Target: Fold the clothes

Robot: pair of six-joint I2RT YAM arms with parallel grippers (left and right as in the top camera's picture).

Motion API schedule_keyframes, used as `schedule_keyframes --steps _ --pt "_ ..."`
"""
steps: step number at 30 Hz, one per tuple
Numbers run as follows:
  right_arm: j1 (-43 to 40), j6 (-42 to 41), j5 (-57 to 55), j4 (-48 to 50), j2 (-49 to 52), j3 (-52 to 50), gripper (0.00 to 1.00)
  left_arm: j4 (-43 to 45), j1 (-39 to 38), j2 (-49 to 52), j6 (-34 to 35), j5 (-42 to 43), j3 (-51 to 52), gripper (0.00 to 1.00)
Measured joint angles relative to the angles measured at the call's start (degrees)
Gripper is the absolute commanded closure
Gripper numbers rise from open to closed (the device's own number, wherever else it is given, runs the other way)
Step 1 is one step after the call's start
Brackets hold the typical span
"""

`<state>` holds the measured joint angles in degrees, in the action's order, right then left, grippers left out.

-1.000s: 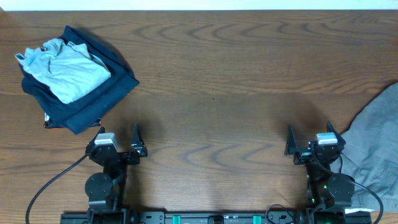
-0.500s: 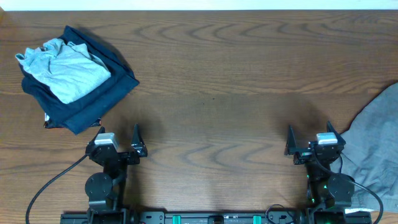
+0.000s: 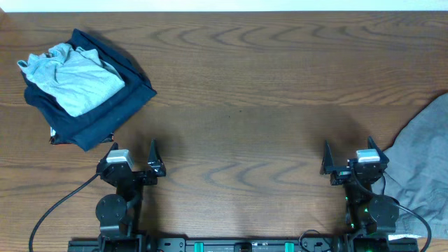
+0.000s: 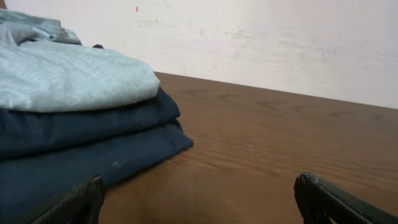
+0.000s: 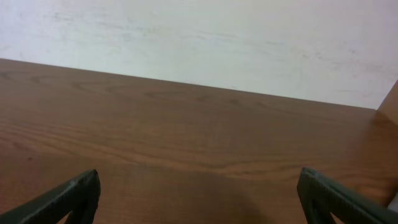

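Nothing has moved since a second ago. Left gripper (image 3: 133,150) and right gripper (image 3: 348,148) sit parked side by side, jaws spread wide and empty, apparently ready to start. Wrinkled grey shorts (image 3: 423,164) lie just outside the right gripper, partly out of frame. Ahead and outward of the left gripper, a pale shirt (image 3: 73,80) tops a folded navy garment (image 3: 105,115), seemingly set aside.

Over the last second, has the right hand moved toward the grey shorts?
No. The right hand sits at the same spot against the wood grain of the table, open, with the shorts lying just to its right as before.
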<state>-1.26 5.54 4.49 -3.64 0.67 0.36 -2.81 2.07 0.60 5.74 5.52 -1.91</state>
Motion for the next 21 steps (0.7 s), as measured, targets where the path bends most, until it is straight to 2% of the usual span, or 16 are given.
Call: schedule_keyframes --steps 21 --pt "0.0 -4.63 -0.02 0.0 0.11 0.0 0.01 0.0 0.0 0.0 0.0 0.0 0.0 0.02"
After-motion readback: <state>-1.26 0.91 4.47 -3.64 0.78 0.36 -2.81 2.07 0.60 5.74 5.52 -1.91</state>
